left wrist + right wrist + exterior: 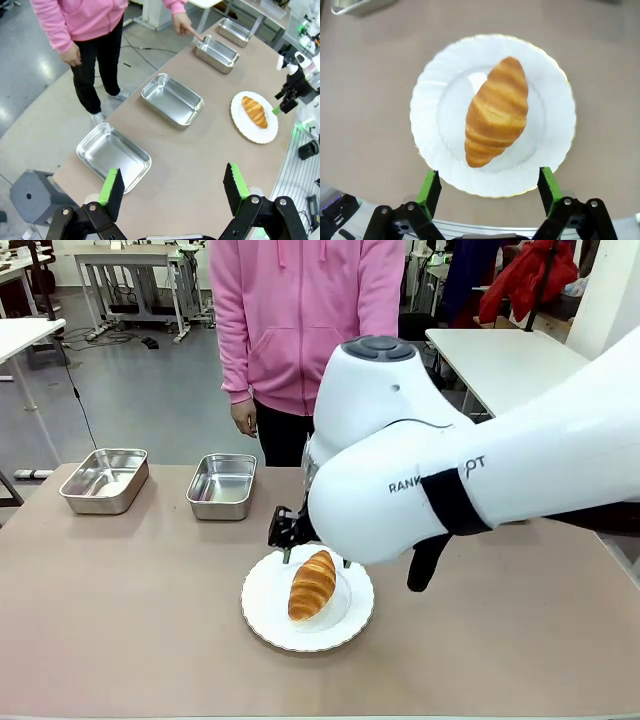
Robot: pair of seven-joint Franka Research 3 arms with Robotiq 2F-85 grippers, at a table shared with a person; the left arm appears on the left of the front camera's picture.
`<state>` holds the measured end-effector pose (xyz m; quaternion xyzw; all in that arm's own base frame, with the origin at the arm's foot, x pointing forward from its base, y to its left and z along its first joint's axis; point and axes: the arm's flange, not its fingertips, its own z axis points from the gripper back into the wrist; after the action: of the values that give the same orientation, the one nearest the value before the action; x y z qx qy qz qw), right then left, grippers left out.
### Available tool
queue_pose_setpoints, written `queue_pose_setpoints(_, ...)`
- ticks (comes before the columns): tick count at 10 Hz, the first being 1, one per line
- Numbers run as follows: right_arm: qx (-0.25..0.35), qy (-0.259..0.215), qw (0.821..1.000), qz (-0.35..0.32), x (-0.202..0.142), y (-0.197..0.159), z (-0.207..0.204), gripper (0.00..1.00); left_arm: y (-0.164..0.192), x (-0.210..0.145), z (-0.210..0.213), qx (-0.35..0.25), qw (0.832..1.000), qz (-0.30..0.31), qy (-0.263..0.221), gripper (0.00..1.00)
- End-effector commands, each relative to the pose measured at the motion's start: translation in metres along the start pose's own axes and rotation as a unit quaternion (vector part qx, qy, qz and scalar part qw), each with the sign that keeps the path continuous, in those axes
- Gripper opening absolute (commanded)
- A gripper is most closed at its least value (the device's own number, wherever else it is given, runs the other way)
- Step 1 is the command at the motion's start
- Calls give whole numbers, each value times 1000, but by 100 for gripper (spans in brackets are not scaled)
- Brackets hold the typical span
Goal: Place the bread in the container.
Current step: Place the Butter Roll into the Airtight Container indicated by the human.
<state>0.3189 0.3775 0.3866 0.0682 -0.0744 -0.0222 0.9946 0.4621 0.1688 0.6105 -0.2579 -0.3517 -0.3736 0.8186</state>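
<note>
Brown tabletop (120,620) is seen carrying a white plate (255,608), on which the bread (312,584) is laid. The right arm's fingers (430,189) are spread wide over the plate's rim, empty. The left arm's fingers (113,187) are spread wide too, well apart from the bread. One container (217,52) is pointed at by a person's hand (182,22).

I see a golden-brown ridged bread roll (496,112) with a slightly glossy crust on a round white scalloped plate (427,125), smooth and glazed. The rectangular stainless-steel pans (172,99) gleam mirror-bright. The tan counter (120,620) looks matt and smooth. My right tool (488,175) carries matt green pads (429,190); the white arm shell (520,470) is glossy plastic.
</note>
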Motion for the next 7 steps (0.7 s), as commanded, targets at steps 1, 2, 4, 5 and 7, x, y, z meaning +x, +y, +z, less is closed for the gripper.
queue_pose_setpoints(1, -40, 5, 999, -29, -2, 19, -9, 100, -2, 1, 1, -2, 1000, -7, -3, 100)
queue_pose_setpoints(2, -43, 6, 998, -37, -2, 21, -17, 100, -2, 1, 1, -2, 1000, -7, -3, 100)
queue_pose_setpoints(4, -49, 11, 996, -71, 1, 20, -43, 100, -2, 1, 1, -2, 1000, -7, -3, 100)
queue_pose_setpoints(5, -41, -4, 995, -87, 3, 17, -50, 100, -2, 1, 1, -2, 1000, -7, -3, 100)
queue_pose_setpoints(7, -32, -31, 992, -116, 9, 9, -63, 100, -2, 1, 1, -2, 1000, -7, -3, 100)
